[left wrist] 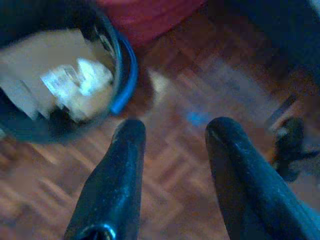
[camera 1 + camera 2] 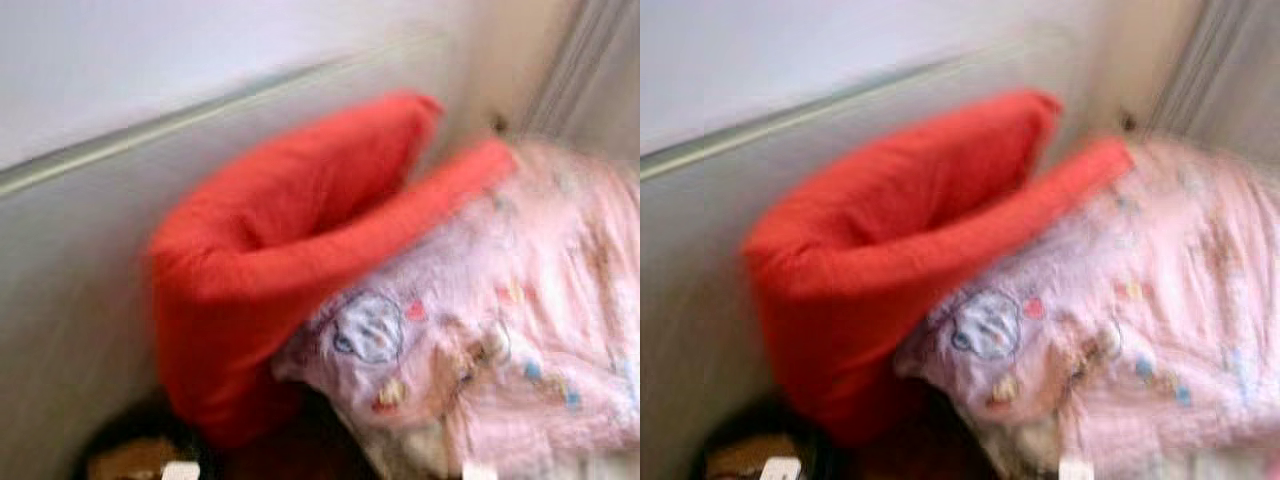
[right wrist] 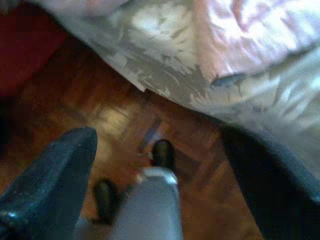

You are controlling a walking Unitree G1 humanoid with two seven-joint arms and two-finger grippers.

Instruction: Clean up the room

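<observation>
Red cushion [image 2: 290, 250] leaning on the wall, against a pink quilt [image 2: 520, 320].
Left gripper [image 1: 172, 132] hangs released beside the bin [image 1: 122, 75]; right gripper [image 3: 165, 150], spread, below the quilt's edge.

Pale wall [image 2: 150, 60] with grey ledge [image 2: 200, 110]; parquet floor [image 1: 200, 100].

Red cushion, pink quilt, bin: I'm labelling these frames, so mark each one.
Red cushion [image 2: 270, 250], left eye view, its front fold.
Pink quilt [image 2: 520, 300], left eye view, its top.
Bin [image 1: 127, 65], left wrist view, its blue rim.
</observation>
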